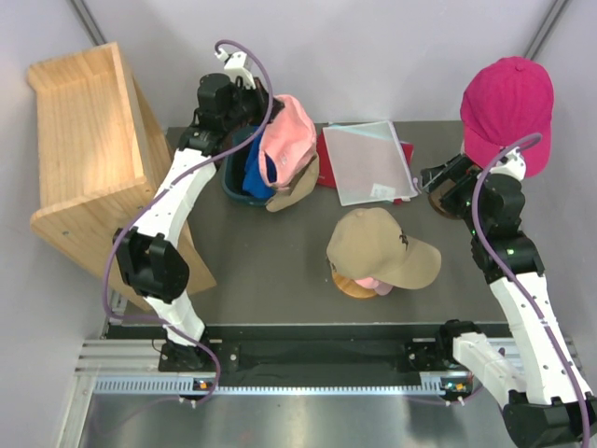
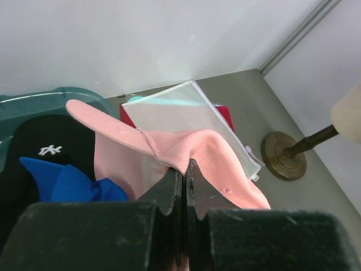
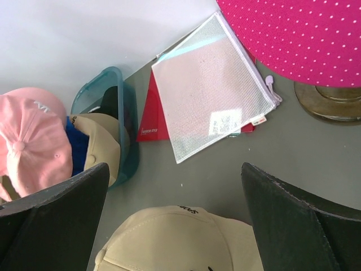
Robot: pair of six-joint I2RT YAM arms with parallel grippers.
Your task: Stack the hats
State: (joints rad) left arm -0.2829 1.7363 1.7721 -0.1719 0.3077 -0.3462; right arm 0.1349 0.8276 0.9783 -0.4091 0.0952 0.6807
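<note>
My left gripper (image 2: 185, 169) is shut on the fabric of a light pink cap (image 2: 208, 152) and holds it up over the teal bin (image 1: 233, 193). In the top view that gripper (image 1: 264, 129) sits at the back left, beside the pink cap (image 1: 289, 135). A bright blue cap (image 2: 67, 180), a black cap (image 2: 51, 147) and a tan cap (image 3: 101, 141) lie in the bin. Another tan cap (image 1: 382, 247) rests mid-table on a round wooden stand (image 1: 353, 286). A magenta cap (image 1: 508, 103) sits on the mannequin head. My right gripper (image 3: 175, 209) is open and empty, near the magenta cap.
A mesh zip pouch (image 1: 368, 161) lies over a red booklet (image 3: 148, 121) at the back centre. The mannequin's round brass base (image 2: 284, 155) stands at the back right. A wooden crate (image 1: 89, 140) leans at the table's left edge.
</note>
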